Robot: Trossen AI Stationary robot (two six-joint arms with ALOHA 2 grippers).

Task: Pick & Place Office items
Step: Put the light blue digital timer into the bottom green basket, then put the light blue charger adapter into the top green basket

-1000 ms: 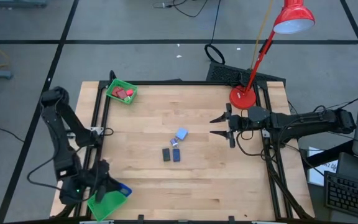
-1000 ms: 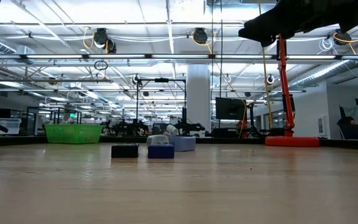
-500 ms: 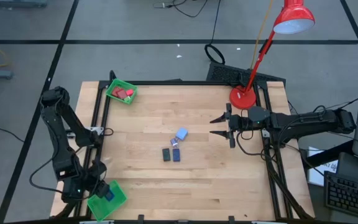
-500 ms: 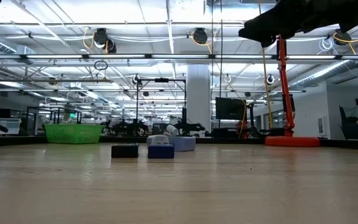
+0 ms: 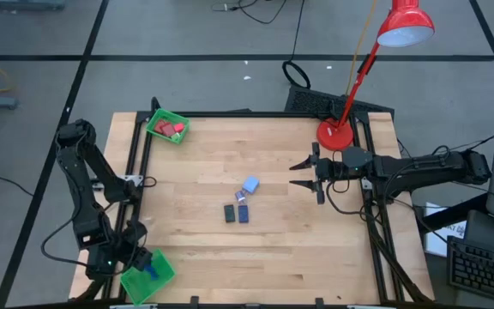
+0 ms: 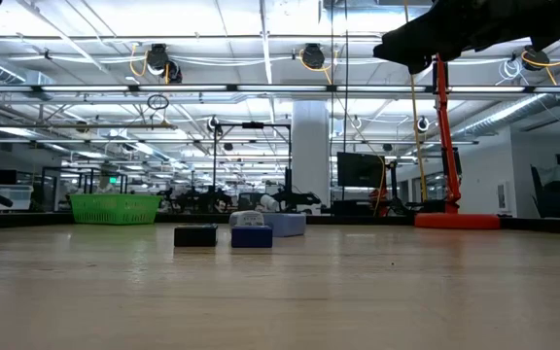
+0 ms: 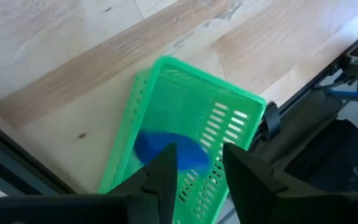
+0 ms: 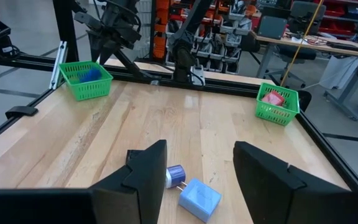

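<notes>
A red desk lamp (image 5: 336, 133) stands at the far right corner of the wooden surface (image 5: 281, 249), its base just behind my right fingers (image 5: 303, 175). A green tray (image 5: 166, 127) sits at the far left corner with red pieces (image 5: 175, 130) inside it. A second green tray (image 5: 148, 275) lies tilted at the near left corner, next to the dark frame rail. Nothing stands between my right fingers and the cluster in the middle of the surface.

My left fingers (image 7: 194, 171) hang directly above that near tray, slightly spread, with nothing pinched between them. The blue piece (image 7: 166, 149) lies inside the tray, just beyond and below my left fingertips, apart from them.

My right fingers are spread and empty, held above the surface on its right side and pointing toward the centre. The remaining items lie ahead of them, near but not touching: a light-blue block (image 5: 250, 184) nearest the far edge, a small blue-and-white piece (image 8: 174, 175) just beside it, then a black rectangle (image 5: 229, 213) and a dark blue rectangle (image 5: 243, 214) side by side. In the right wrist view the light-blue block and the small piece show in the gap between my two right fingers, farther along the surface.
</notes>
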